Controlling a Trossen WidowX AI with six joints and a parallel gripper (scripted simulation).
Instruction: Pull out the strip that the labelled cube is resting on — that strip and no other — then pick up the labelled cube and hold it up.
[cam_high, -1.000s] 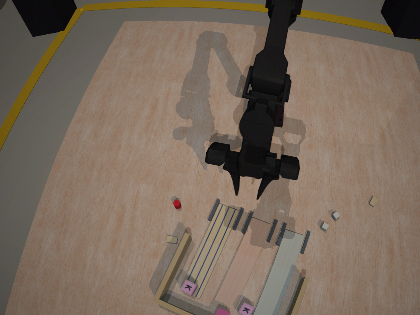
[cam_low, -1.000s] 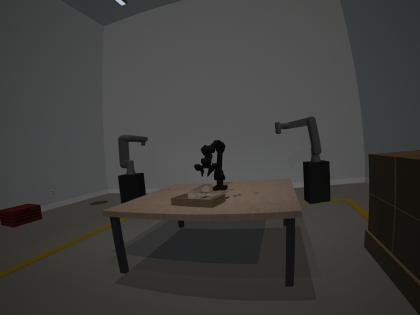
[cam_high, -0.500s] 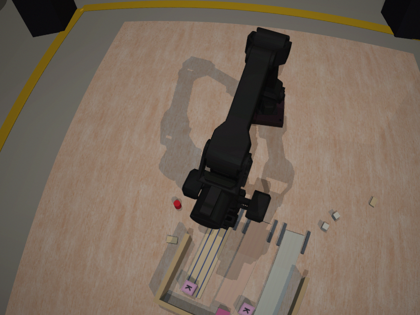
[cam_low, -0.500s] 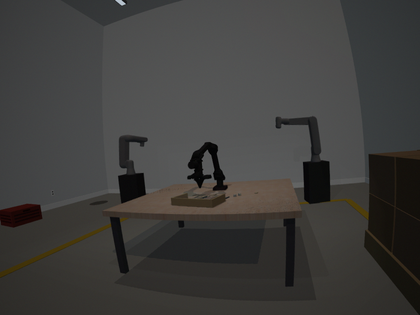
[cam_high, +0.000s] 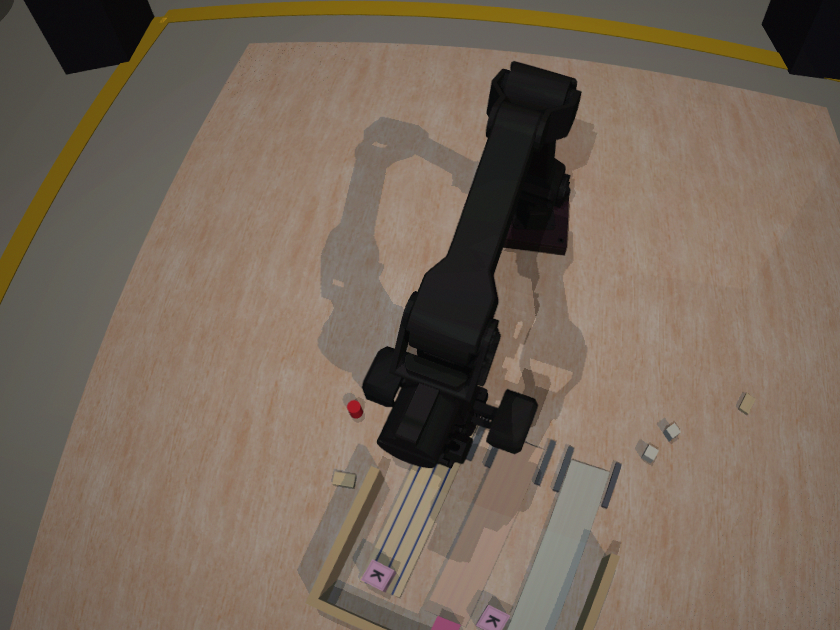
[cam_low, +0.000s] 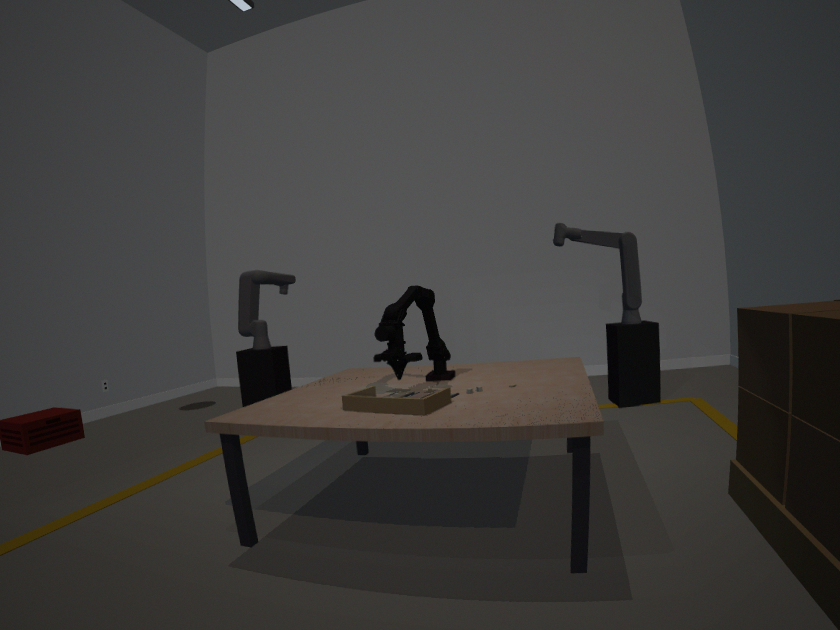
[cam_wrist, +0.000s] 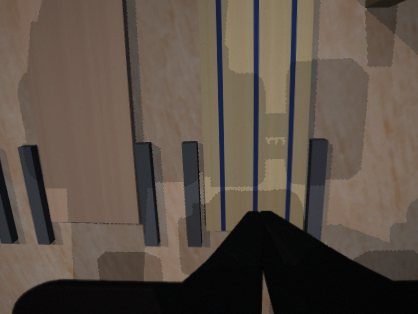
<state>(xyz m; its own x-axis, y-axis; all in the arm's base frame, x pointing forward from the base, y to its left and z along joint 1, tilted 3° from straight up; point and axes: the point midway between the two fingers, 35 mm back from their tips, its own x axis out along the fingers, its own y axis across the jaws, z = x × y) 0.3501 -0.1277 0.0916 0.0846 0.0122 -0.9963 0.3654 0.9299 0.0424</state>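
My gripper (cam_low: 398, 377) (cam_wrist: 258, 223) is shut and empty, pointing down over the near end of the yellow strip with blue lines (cam_high: 405, 522) (cam_wrist: 240, 40). Its fingertips are hidden in the top view. One pink cube marked K (cam_high: 377, 575) sits on the far end of that strip. Another pink K cube (cam_high: 492, 617) is between the pinkish strip (cam_high: 474, 562) (cam_wrist: 82, 100) and the white strip (cam_high: 566, 522); whether it touches either is unclear. A plain magenta cube (cam_high: 446, 623) is at the pinkish strip's far end, partly cut off by the frame.
Dark guide bars (cam_high: 544, 462) (cam_wrist: 192, 195) flank the strips' near ends. A low wooden wall (cam_high: 349, 532) (cam_low: 386, 404) encloses the far part. A red cylinder (cam_high: 354, 409) and a tan block (cam_high: 344, 479) lie left; two whitish cubes (cam_high: 671, 431) and another tan block (cam_high: 746, 403) lie right.
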